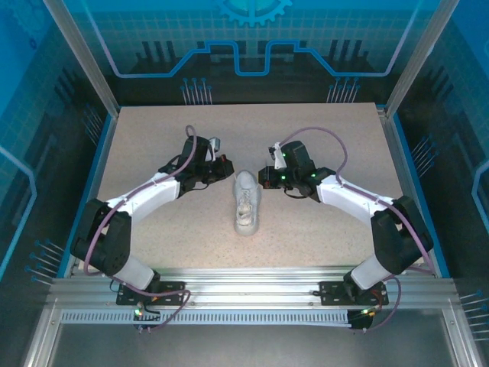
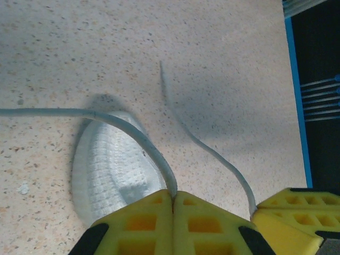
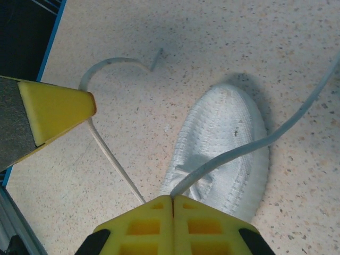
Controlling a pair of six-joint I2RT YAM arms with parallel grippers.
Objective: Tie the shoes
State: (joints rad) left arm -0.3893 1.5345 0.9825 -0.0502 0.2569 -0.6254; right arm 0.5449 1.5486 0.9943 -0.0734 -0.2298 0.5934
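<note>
The small white sneaker (image 1: 246, 202) lies mid-table, toe pointing away from the arm bases. My left gripper (image 1: 227, 170) sits just left of its toe, my right gripper (image 1: 264, 176) just right of it. In the left wrist view the yellow fingers (image 2: 173, 197) are shut on a thin white lace (image 2: 133, 130) that arcs over the shoe's toe (image 2: 109, 164) to the left edge. In the right wrist view the fingers (image 3: 173, 199) are shut on a lace (image 3: 255, 143) running over the shoe (image 3: 223, 149) toward the right edge.
A second lace (image 2: 212, 151) curves from the right gripper's yellow pad (image 2: 297, 212) across the speckled table (image 1: 153, 145). The left gripper's pad (image 3: 53, 106) touches a lace (image 3: 109, 154) with a curled free end. Blue table edges and metal frame rails (image 1: 244, 287) surround the surface.
</note>
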